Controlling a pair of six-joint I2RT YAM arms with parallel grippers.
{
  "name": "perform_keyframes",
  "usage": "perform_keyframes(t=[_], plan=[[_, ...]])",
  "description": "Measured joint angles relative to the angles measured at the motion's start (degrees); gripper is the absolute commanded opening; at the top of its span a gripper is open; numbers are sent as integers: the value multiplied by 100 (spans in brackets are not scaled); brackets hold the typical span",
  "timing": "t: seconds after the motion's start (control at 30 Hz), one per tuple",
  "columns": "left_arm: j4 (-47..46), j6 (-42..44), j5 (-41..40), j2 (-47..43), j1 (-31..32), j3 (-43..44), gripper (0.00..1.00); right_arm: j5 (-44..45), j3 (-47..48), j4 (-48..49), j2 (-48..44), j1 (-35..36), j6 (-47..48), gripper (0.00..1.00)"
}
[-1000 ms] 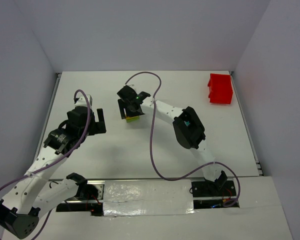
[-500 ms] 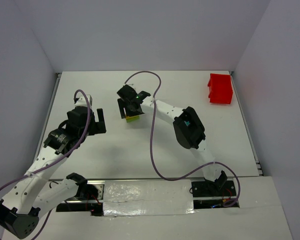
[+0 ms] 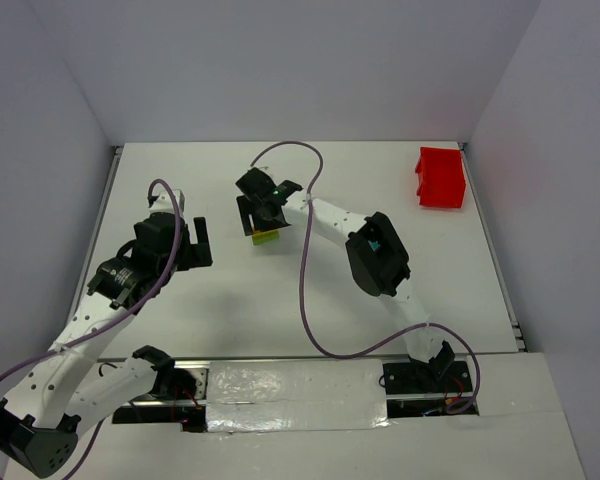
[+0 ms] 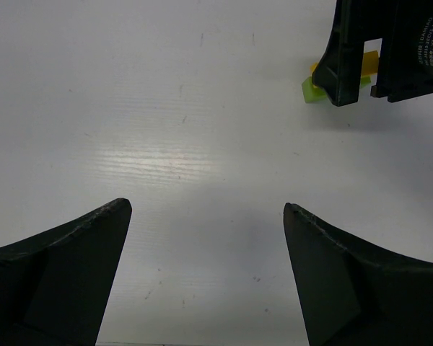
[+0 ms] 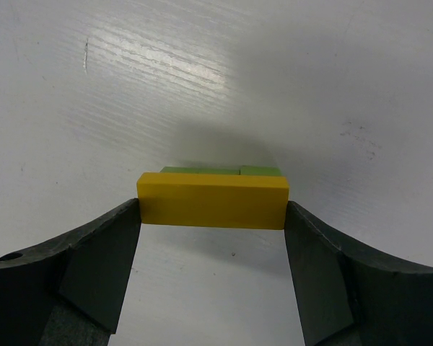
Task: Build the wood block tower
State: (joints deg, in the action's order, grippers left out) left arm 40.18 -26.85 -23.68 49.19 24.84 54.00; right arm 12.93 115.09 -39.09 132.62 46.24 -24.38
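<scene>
My right gripper (image 5: pixel 213 209) is shut on a yellow bar (image 5: pixel 212 201), its fingertips pressed against the bar's two ends. The bar sits over green blocks (image 5: pixel 224 170) that lie on the white table. In the top view the right gripper (image 3: pixel 263 215) hangs over this small yellow-green pile (image 3: pixel 266 237) at the table's middle back. The left wrist view shows the pile's green edge (image 4: pixel 312 90) beside the right gripper's fingers (image 4: pixel 346 58). My left gripper (image 4: pixel 208 209) is open and empty, to the left of the pile (image 3: pixel 192 245). No red piece or teal wedge is in view.
A red plastic bin (image 3: pixel 441 178) stands at the back right corner of the table. White walls close the table at the back and on both sides. The right arm's purple cable (image 3: pixel 305 260) loops over the table's middle.
My right gripper has shifted very slightly over the pile with the yellow bar. The left arm has not moved.
</scene>
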Motion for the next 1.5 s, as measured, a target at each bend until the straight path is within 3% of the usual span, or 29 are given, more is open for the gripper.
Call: perform_keyframes(t=[0.83,1.03,1.1,1.5], plan=[[0,0,0,0,0,0,100,-33,0,20,92,-2,26,81],[2,0,0,0,0,0,99,-33,0,17,92,-2,31,90],[0,0,0,0,0,0,100,-35,0,13,92,-2,20,100],[0,0,0,0,0,0,99,-55,-2,11,92,-2,39,99]])
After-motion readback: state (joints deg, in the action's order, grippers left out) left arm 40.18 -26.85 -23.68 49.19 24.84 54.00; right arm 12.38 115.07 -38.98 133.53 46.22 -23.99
